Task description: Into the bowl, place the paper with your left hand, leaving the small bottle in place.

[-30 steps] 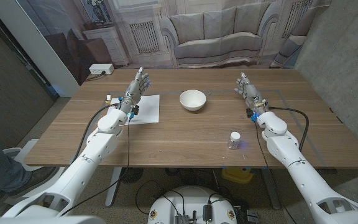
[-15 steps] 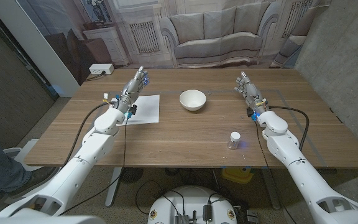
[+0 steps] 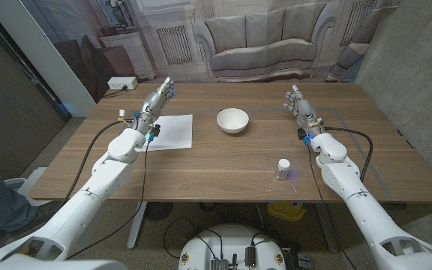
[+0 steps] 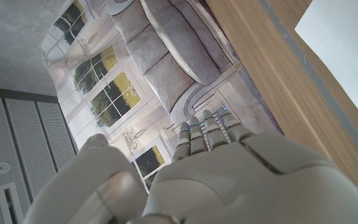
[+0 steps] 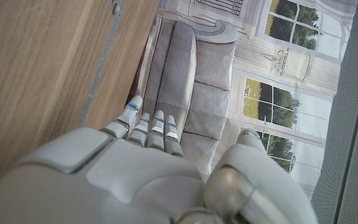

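Paper (image 3: 171, 131) lies flat on bench (image 3: 201, 172) at bowl's 9 o'clock, untouched.
L robot hand (image 3: 156, 100) hovers at sheet's 11 o'clock corner, fingers straight & together, holding nothing. Sheet looks light, thin, floppy, prob. hard to lift flat; best pinched at an edge or corner, w/ slow carry. Bowl (image 3: 232, 120) mid-bench, small bottle (image 3: 283, 168) at its 4 o'clock, well apart. R robot hand (image 3: 298, 105) likewise extended, empty.

Bench (image 3: 223, 161): brown wood grain. Paper (image 3: 172, 130), left of centre: plain white. Bowl (image 3: 232, 120), centre: white. Small bottle (image 3: 283, 169), lower right: clear, white cap. Both arms white; left hand (image 3: 156, 101) and right hand (image 3: 298, 103) grey with blue flecks.
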Available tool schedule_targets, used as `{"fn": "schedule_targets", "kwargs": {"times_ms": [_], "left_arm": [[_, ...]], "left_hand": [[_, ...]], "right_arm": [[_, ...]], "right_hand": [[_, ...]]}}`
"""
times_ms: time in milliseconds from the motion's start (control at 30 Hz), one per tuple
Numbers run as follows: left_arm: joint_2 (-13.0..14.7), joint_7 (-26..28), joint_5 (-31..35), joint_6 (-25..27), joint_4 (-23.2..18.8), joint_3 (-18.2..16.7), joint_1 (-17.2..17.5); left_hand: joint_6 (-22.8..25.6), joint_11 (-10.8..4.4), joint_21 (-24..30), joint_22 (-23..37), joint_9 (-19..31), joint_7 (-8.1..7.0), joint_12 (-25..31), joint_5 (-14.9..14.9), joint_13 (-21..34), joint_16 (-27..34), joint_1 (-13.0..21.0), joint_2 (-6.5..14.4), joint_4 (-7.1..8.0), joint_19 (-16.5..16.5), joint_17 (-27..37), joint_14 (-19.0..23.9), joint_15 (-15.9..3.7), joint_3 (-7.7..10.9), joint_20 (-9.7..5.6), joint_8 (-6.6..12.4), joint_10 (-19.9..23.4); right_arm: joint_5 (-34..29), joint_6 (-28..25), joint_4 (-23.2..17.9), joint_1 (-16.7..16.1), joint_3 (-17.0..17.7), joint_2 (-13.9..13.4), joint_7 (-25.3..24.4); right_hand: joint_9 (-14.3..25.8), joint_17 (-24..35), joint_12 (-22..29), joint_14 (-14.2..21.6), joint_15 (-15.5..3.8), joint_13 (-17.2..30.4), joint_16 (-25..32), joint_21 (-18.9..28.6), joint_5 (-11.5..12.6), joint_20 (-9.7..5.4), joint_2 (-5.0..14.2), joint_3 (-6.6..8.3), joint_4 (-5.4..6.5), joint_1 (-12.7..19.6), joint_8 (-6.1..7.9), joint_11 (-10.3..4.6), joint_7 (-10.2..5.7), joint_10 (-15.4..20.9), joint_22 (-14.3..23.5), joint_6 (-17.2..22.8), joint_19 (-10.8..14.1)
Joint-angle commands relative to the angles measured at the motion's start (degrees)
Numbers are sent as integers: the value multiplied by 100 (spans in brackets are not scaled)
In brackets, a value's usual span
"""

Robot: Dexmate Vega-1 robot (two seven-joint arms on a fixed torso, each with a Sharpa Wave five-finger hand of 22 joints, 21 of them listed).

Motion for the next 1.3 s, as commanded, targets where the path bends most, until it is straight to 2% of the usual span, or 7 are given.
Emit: {"fn": "schedule_targets", "kwargs": {"times_ms": [33,333,567,1000,1300], "left_arm": [[444,633,382,127,-462,-38,216],[734,1219,900,356,-817,-23,382],[875,1525,1197,423,-943,-5,466],[935,1839,1456,272,-839,51,484],[992,2054,1678,396,-846,51,489]], "left_hand": [[88,-13,27,21,31,-13,11,54,8,38,75,8,-19,64,8,75,8,1,-230,26,74],[152,-27,23,21,31,-37,10,61,8,36,135,23,-44,93,8,118,-25,6,-208,35,112],[212,-63,16,21,31,-55,9,67,9,35,181,38,-63,106,9,157,-54,10,-199,46,145],[330,-74,17,22,32,-92,21,84,11,52,278,69,-100,172,10,290,-99,17,-205,61,254],[383,-107,13,23,33,-103,27,92,12,45,316,81,-114,192,12,316,-110,17,-202,66,309]], "right_arm": [[108,118,65,9,48,85,110],[115,230,173,41,63,121,154],[139,288,255,84,82,165,175],[99,168,136,57,82,137,101],[74,154,189,86,63,127,103]], "right_hand": [[7,13,43,39,-23,26,2,-10,-6,-254,45,28,6,11,-1,-19,12,42,19,76,59],[7,13,41,35,-21,26,-6,-34,-12,-243,56,26,5,12,-10,-8,5,50,20,77,59],[8,13,35,39,-15,26,-10,-51,-17,-241,64,25,3,13,-19,-9,10,46,21,74,67],[8,13,29,44,-22,26,-17,-81,-25,-239,74,21,-2,16,-24,-6,6,48,22,91,77],[8,12,28,46,-18,27,-22,-100,-30,-237,77,17,-6,17,-29,-6,4,57,23,96,85]]}}
